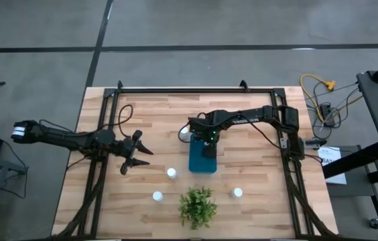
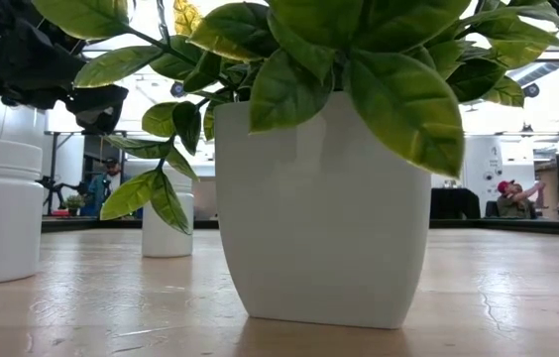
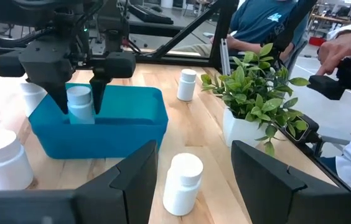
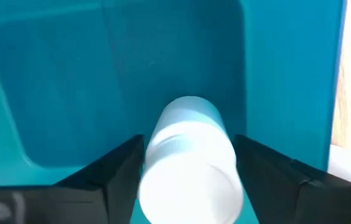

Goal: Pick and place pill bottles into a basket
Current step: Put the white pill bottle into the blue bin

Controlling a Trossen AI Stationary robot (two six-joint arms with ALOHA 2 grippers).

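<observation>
**Clerk:** Item one, right claw?

**Me:** My right claw [image 3: 79, 98] hangs over the basket [image 3: 122, 127], reaching down inside it near one end. One bottle [image 3: 80, 103] stands upright in its mouth, cap up, its lower part below the rim. Whether I am gripping it or have let go, I cannot tell.

**Clerk:** Item two, left claw?

**Me:** My left claw [image 1: 137, 161] is open and holds nothing. It sits over the table [image 1: 256, 167] on my left side, well apart from the basket and pointing toward it.

**Clerk:** Basket, location?

**Me:** Teal, rectangular, mid-table, lying just beyond the plant [image 1: 198, 206] as seen from above.

**Clerk:** Loose bottles?

**Me:** Four on the wood in the high view:
- bottle one [image 1: 185, 134], just beside the basket's far left corner
- bottle two [image 1: 171, 173], near the basket's near left corner, between it and my left claw
- bottle three [image 1: 157, 196], left of the plant
- bottle four [image 1: 237, 193], right of the plant

All four are upright and capped.

**Clerk:** Other entries?

**Me:** The plant is leafy green in a white pot [image 2: 319, 208]. A person in a teal shirt [image 3: 269, 22] sits beyond the table edge. A hand [image 3: 343, 46] shows at that side too.
</observation>
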